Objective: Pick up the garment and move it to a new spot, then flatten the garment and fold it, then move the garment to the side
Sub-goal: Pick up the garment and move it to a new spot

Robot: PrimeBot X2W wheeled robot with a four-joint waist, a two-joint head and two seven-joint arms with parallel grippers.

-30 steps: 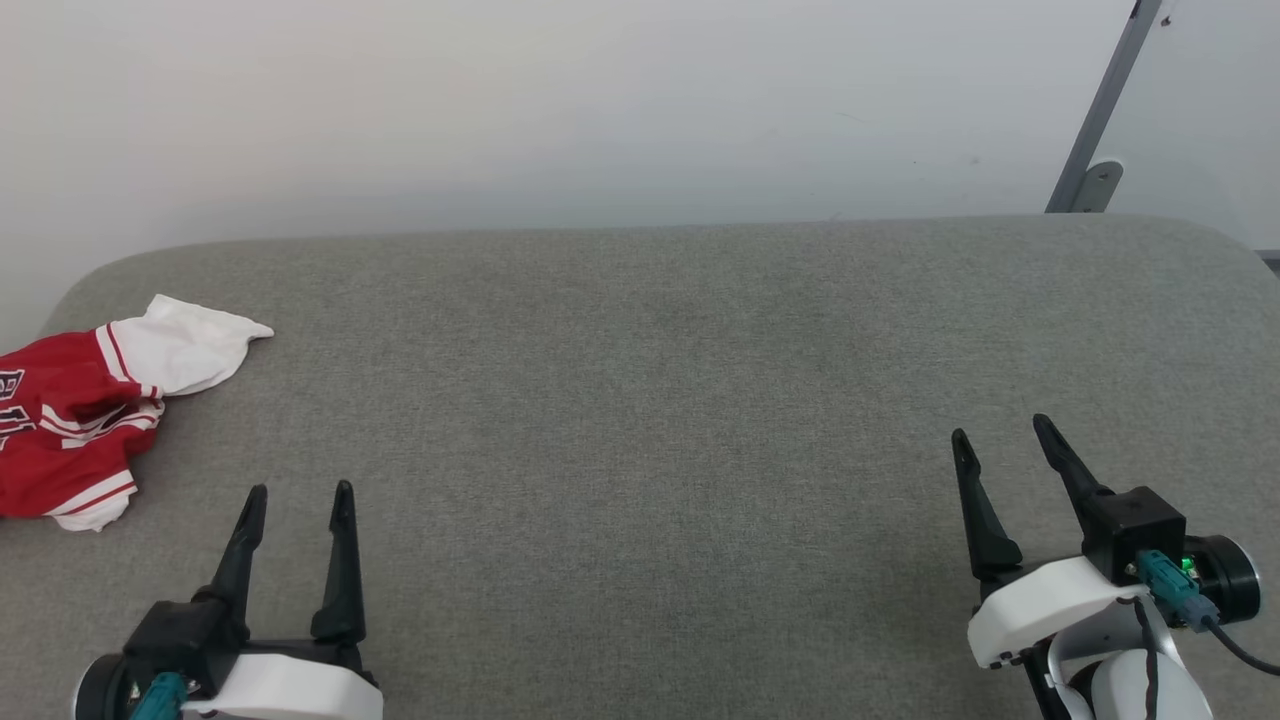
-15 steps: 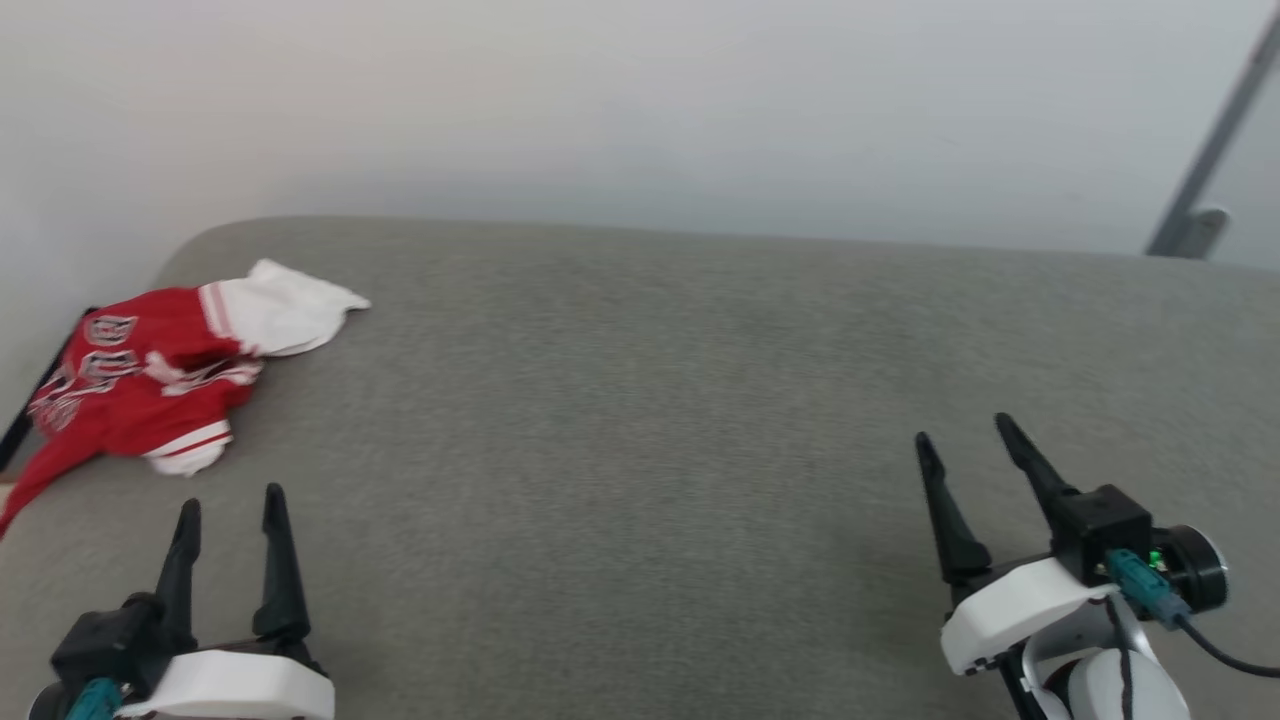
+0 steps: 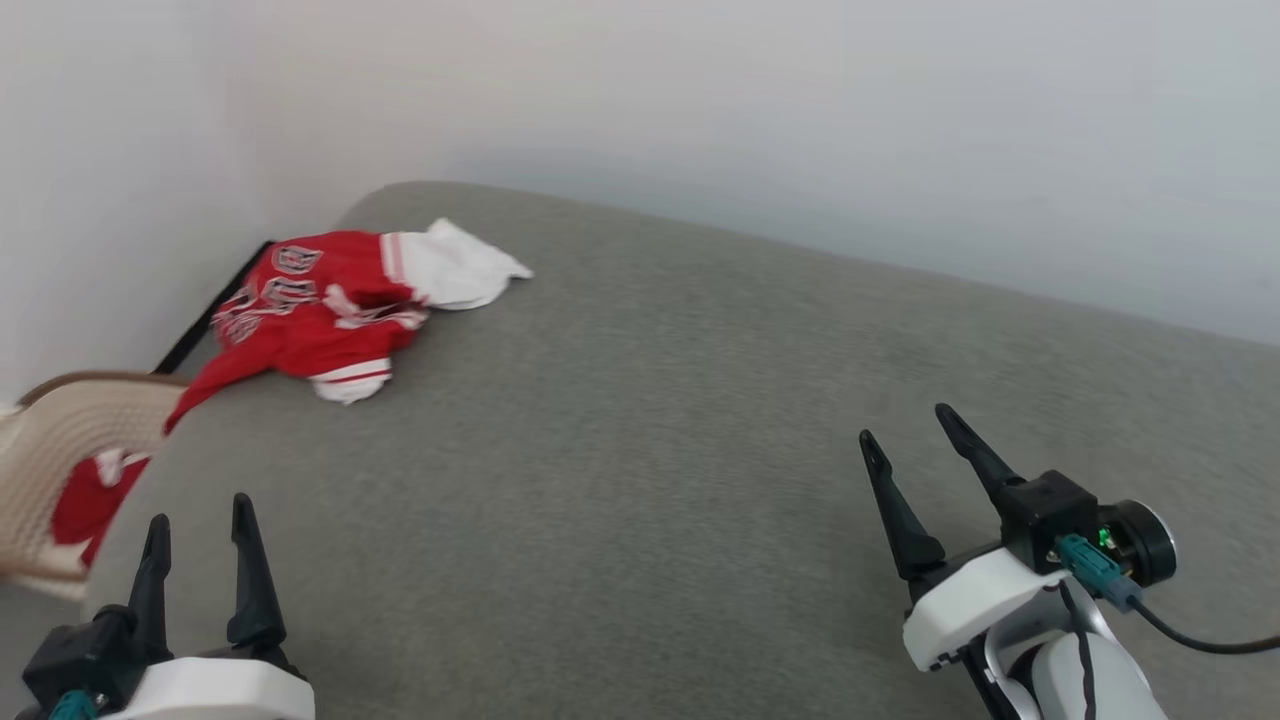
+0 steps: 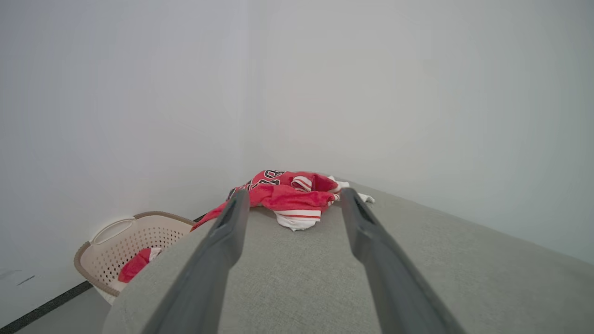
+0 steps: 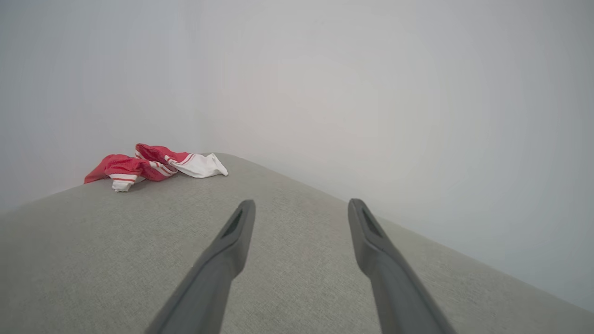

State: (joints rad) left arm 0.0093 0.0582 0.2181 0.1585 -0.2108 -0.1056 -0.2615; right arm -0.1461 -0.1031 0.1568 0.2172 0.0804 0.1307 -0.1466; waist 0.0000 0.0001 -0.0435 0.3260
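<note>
we see one crumpled red jersey shirt with white sleeves (image 3: 320, 315) on the far left corner of the grey upholstered surface (image 3: 640, 450), a tail drooping over its left edge. one beige perforated plastic basket (image 3: 60, 440) beside that edge holds red cloth (image 3: 85, 495). our left gripper (image 3: 198, 510) and right gripper (image 3: 906, 424) hover over its near part, fingers pointing away, spread wide, empty.

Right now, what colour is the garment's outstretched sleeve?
White sleeve, red-striped trim; clearest in head view.
</note>
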